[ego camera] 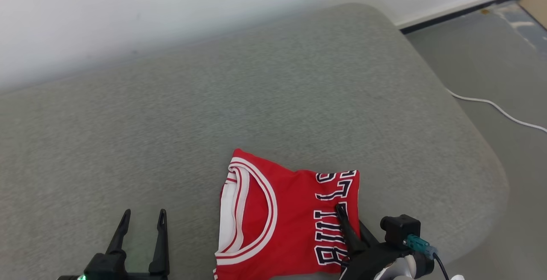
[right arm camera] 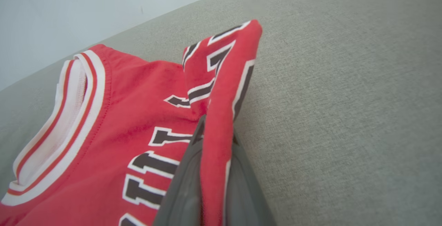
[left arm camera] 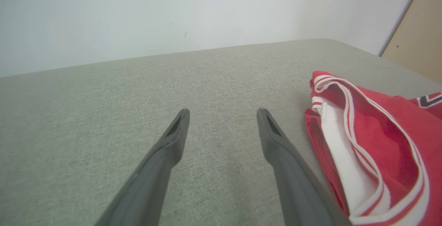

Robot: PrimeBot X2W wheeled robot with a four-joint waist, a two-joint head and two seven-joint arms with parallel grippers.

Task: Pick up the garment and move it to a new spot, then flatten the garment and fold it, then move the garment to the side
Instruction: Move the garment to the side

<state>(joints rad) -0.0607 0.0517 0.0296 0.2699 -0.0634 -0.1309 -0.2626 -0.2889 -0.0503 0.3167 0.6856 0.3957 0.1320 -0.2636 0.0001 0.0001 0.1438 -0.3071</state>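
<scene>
The jaws of our right gripper [ego camera: 342,211] pinch a raised fold of the red Bulls jersey [ego camera: 277,211] at the grey cushion's [ego camera: 256,92] near edge. Our left gripper [ego camera: 144,216] stands wide and empty over that edge. We should lift slowly, so the layers rise together. We count one jersey, two grippers, one cushion, and one white cable [ego camera: 495,109] off the cushion's far right.

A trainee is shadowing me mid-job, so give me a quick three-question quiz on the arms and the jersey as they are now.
1. True or false: the left gripper is holding the red jersey.
2. Which one has its fingers closed on the jersey's lettered edge? A) left gripper B) right gripper
3. Fill in: the jersey lies on a grey ____.

Key: 1 false, its fingers stand open beside the jersey; 2 B; 3 cushion.
</scene>
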